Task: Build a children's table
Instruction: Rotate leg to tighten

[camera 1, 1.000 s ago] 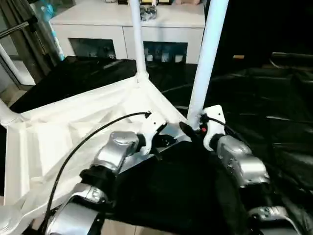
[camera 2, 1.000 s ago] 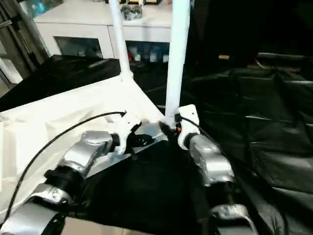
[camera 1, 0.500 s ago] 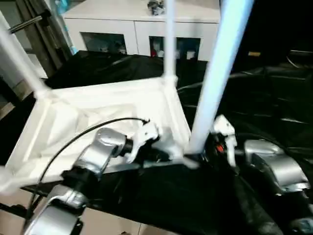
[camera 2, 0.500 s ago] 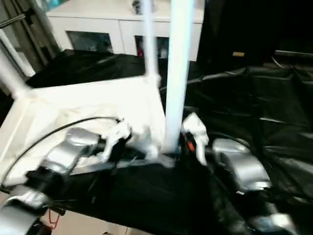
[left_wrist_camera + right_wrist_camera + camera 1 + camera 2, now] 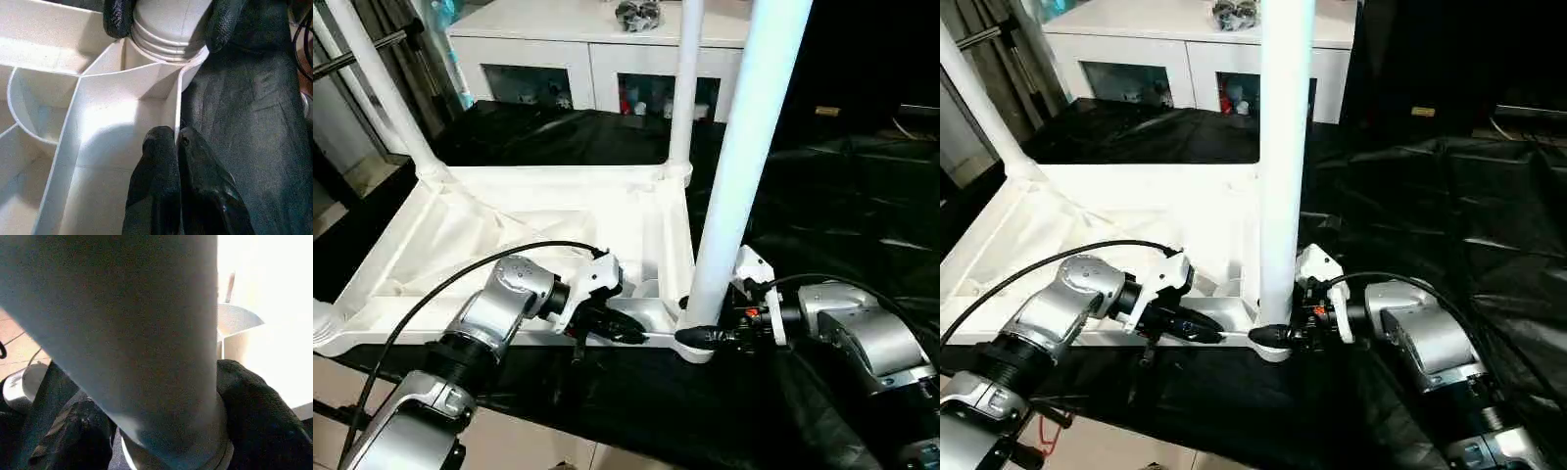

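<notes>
The children's table lies upside down: its white ribbed tabletop (image 5: 509,230) rests on a black sheet with white legs standing up from its corners. The thick near leg (image 5: 744,147) rises from the near right corner socket (image 5: 697,348). Two more legs stand at the far right (image 5: 683,88) and the far left (image 5: 382,88). My right gripper (image 5: 700,336) is shut around the base of the near leg, one black finger (image 5: 259,416) on each side of it. My left gripper (image 5: 631,335) is shut on the tabletop's thin rim wall (image 5: 175,112), just beside that socket.
A white cabinet with glass doors (image 5: 597,49) stands behind the work. The crumpled black sheet (image 5: 832,196) spreads to the right. Pale floor tiles (image 5: 529,441) show below the near edge, and a metal rack (image 5: 352,54) stands at the far left.
The whole view has shifted, so the tabletop now lies square to me. My right gripper's fingers are still around the near leg's base. The left gripper stays pinched on the rim.
</notes>
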